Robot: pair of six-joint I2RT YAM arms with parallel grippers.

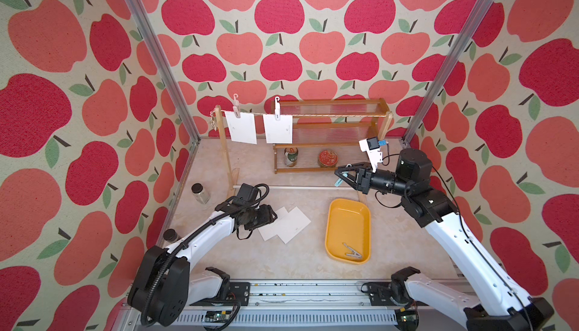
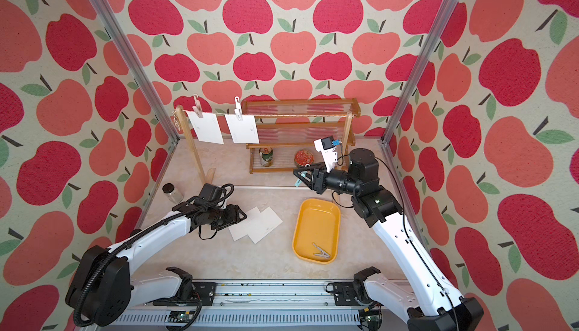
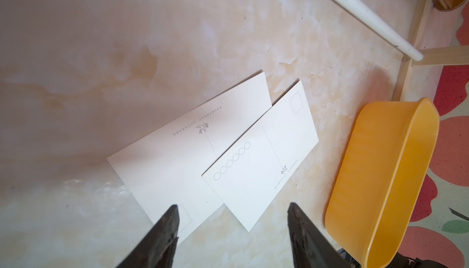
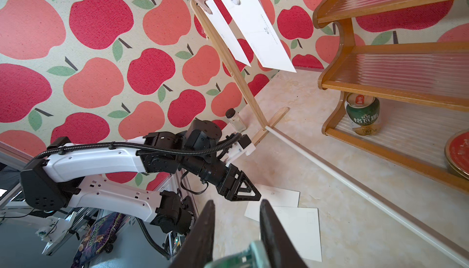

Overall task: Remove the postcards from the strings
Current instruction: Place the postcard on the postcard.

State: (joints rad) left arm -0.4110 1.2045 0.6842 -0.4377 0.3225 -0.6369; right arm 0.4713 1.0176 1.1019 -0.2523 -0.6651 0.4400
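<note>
Top view of a two-arm robot at a desk [image 1: 282, 260] walled in apple-print cloth. At the back, a string [image 1: 329, 115] runs across a wooden rack [image 1: 226, 154]. Two postcards [image 1: 241, 127] hang from it near its left end, each under one of two pale pegs [image 1: 236, 104]. Two more cards [image 1: 289, 226] lie overlapping on the desk, off the string.

The left gripper [image 3: 233, 205] hangs just above their near corner, jaws apart and empty. The right gripper [image 1: 340, 172] is clenched on a blue peg [image 1: 339, 183]. It is in the air above the rack's white rod [image 1: 297, 187], near a yellow tray [image 1: 327, 229] that holds a grey peg [image 1: 352, 251].

The step in hand appears to be setting down. The left arm would do best to rise straight up, so nothing drags the loose cards. The right arm should bring the blue peg over the tray before letting go. Next comes the nearer hanging card: one gripper pinches its lower edge while the other squeezes the peg open.
</note>
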